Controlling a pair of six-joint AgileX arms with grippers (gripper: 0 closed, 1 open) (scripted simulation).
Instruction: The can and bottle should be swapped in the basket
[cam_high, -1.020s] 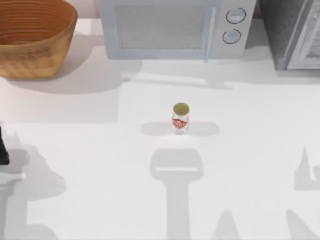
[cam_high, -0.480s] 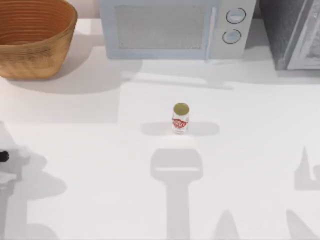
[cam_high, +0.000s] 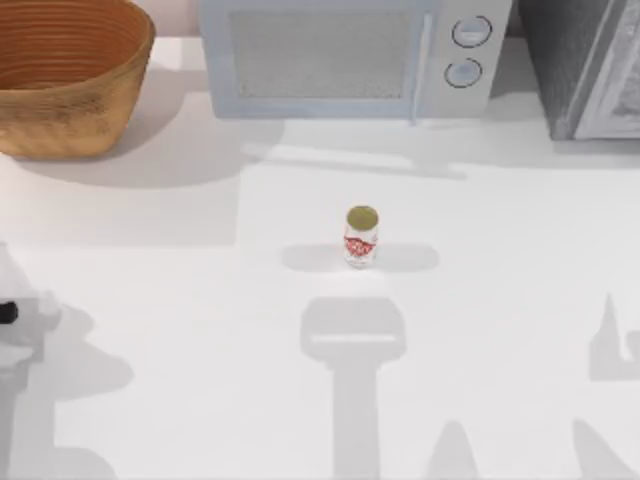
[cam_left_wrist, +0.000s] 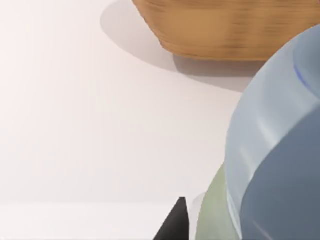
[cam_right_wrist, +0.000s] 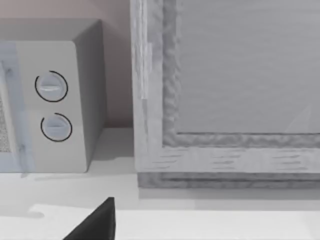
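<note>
The can (cam_high: 361, 237), white with red print and a dull gold top, stands upright in the middle of the table, with no gripper near it. At the back left sits the orange-brown wicker basket (cam_high: 70, 110), whose ribbed wall (cam_left_wrist: 225, 30) also shows in the left wrist view. My left gripper (cam_high: 5, 313) is at the table's left edge, shut on the bottle (cam_left_wrist: 280, 150), a pale blue-grey rounded body with a greenish part that looms close beside one dark fingertip (cam_left_wrist: 174, 224). My right gripper (cam_right_wrist: 95, 227) is parked at the right, facing the back.
A white microwave (cam_high: 345, 60) with two round knobs stands at the back centre, also seen as the microwave (cam_right_wrist: 55, 105) in the right wrist view. A grey cabinet (cam_high: 585, 65) stands at the back right. Arm shadows fall across the front of the table.
The dark part of my left gripper at the left edge has slid down and outward, leaving less of it in sight. The can and basket have not moved.
</note>
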